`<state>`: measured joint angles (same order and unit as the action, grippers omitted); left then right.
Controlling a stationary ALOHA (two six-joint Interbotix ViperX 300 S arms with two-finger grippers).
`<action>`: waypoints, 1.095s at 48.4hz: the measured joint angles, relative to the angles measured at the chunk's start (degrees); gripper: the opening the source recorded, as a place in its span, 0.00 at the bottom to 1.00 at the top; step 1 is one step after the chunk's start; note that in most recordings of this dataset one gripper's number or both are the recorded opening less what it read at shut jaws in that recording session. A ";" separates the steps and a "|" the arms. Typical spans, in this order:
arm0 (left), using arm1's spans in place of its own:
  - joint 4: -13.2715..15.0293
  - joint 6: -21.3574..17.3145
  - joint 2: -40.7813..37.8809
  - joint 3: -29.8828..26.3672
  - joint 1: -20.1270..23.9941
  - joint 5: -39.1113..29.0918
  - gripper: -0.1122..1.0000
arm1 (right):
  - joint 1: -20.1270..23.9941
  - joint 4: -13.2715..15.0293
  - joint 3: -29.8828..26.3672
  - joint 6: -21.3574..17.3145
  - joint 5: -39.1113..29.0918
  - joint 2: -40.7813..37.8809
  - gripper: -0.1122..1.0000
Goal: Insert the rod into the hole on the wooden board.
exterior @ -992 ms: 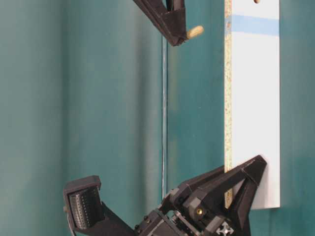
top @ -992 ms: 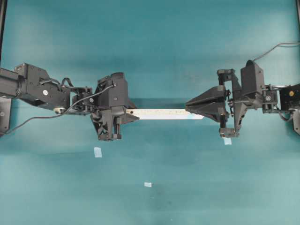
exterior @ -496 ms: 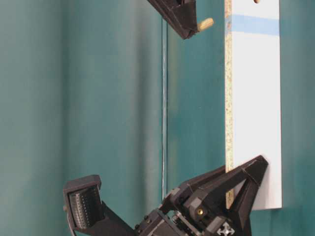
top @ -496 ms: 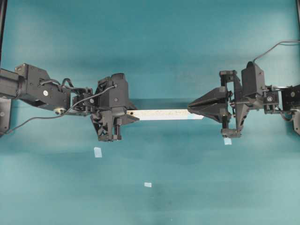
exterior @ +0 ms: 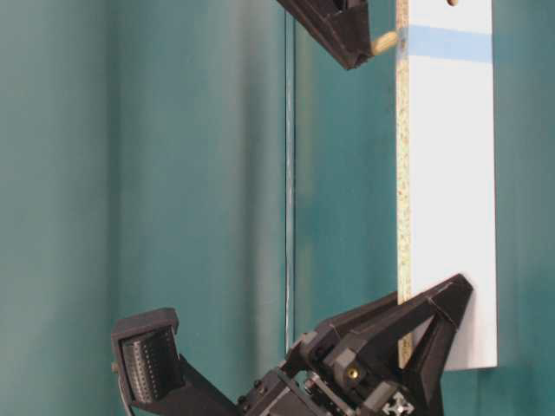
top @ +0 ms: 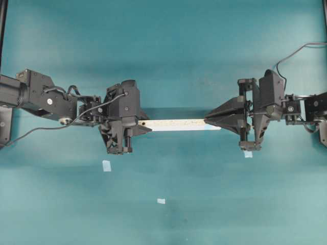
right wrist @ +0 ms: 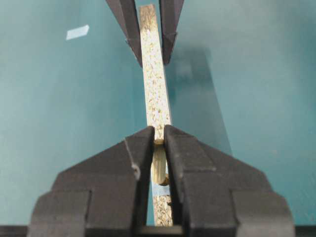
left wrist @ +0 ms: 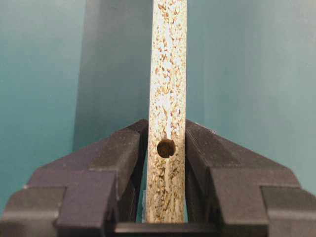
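The wooden board (top: 179, 124) is a long pale speckled strip, held on edge above the table. My left gripper (top: 143, 125) is shut on its left end, jaws clamping both faces (left wrist: 167, 126) beside a plain dark hole (left wrist: 166, 148). My right gripper (top: 207, 120) is shut on the rod (right wrist: 159, 165), a short cream dowel. In the table-level view the rod (exterior: 383, 41) points at the board's speckled edge (exterior: 402, 130), level with the blue mark (exterior: 447, 42), its tip at the edge. In the right wrist view the rod's end meets the dark hole (right wrist: 166, 180) by the blue patch (right wrist: 161, 190).
Small pale blue tape squares lie on the teal table (top: 163, 51): one (top: 106, 165) below the left gripper, one (top: 161, 201) near the front middle, one (top: 248, 153) under the right gripper. Both arms reach in from the sides.
The right gripper has carried the rod closer to the board, so the gap between the rod's tip and the speckled edge has closed. The left gripper and board have held still.
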<state>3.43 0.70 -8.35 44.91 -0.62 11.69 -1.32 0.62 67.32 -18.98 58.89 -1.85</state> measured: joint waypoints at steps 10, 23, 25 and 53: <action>0.09 0.00 0.00 0.00 0.00 -0.18 0.39 | 0.00 -1.23 -0.26 1.58 0.00 -0.09 0.20; 0.00 0.00 0.00 -0.09 -0.09 -0.26 0.39 | 0.00 -2.02 -0.79 2.02 0.00 -0.09 0.20; 0.00 0.00 0.00 -0.09 -0.09 -0.26 0.39 | 0.00 -2.02 -0.79 2.02 0.00 -0.26 0.20; 0.00 0.00 0.00 -0.09 -0.09 -0.44 0.39 | 0.09 -2.02 -0.97 2.02 0.00 -1.49 0.20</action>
<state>3.43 0.70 -8.35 44.82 -0.70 11.25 -1.23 -1.41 66.36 -16.96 58.89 -3.34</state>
